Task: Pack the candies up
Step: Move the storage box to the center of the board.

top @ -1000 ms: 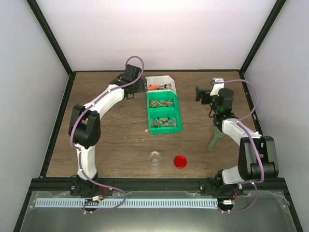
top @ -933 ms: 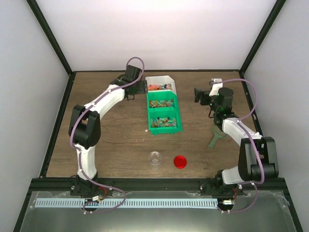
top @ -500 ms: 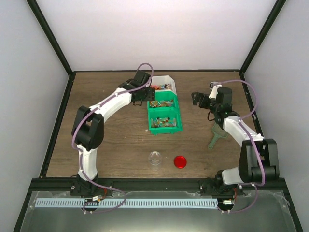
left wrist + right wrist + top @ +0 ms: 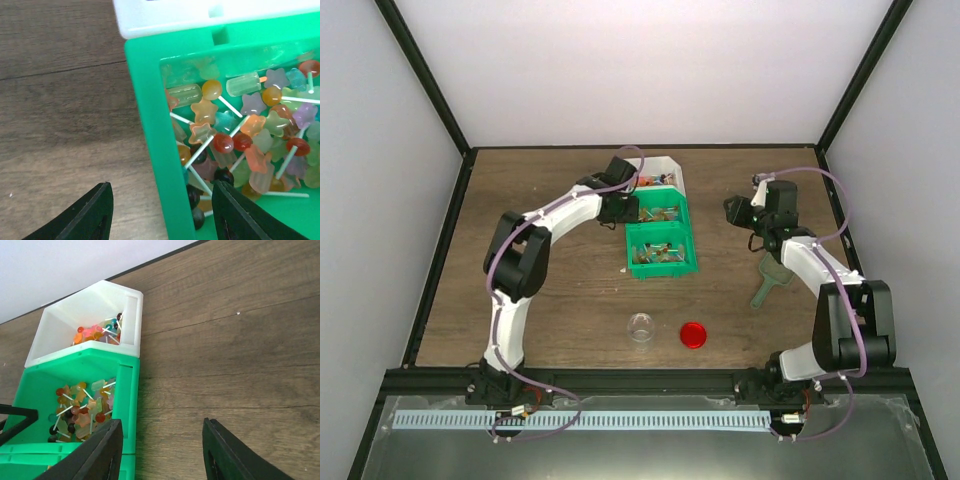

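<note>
Packing looks barely begun, so you have everything left: the candies (image 4: 235, 135) lie in the green bin (image 4: 145, 100) and white bin (image 4: 60, 322), the clear jar (image 4: 640, 327) looks empty, and both left gripper (image 4: 160, 220) and right gripper (image 4: 160, 450) hold their jaws apart, gripping nothing.

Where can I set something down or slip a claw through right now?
Bare table lies between the left arm and the green bins, between the bins and the right claw, and in the strip from bins to jar. Crowded: the left claw straddling the bins' left wall, and the jar beside the red lid.
</note>
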`<state>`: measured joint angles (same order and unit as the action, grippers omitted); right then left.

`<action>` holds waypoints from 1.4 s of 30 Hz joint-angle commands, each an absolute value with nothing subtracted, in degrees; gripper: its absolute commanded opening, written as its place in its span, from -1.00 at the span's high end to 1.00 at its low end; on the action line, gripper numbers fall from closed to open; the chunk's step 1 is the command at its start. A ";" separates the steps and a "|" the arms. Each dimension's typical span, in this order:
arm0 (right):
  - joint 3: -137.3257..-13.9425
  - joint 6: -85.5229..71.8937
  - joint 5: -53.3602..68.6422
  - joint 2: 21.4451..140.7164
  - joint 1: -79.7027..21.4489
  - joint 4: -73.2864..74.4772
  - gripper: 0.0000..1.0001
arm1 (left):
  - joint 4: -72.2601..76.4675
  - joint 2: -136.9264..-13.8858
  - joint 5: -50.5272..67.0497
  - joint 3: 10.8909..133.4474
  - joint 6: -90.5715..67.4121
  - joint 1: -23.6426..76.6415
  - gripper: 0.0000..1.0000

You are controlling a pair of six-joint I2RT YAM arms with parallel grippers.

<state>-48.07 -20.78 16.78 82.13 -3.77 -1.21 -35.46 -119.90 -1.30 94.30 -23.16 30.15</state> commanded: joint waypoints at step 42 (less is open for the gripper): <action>-50.38 -22.01 20.31 84.52 -3.21 1.89 -0.07 | -44.22 -125.70 -15.90 116.76 -21.28 25.88 -0.33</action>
<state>-49.19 -21.39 19.64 84.40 -3.77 1.89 -44.77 -131.46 -2.02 115.33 -3.68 26.13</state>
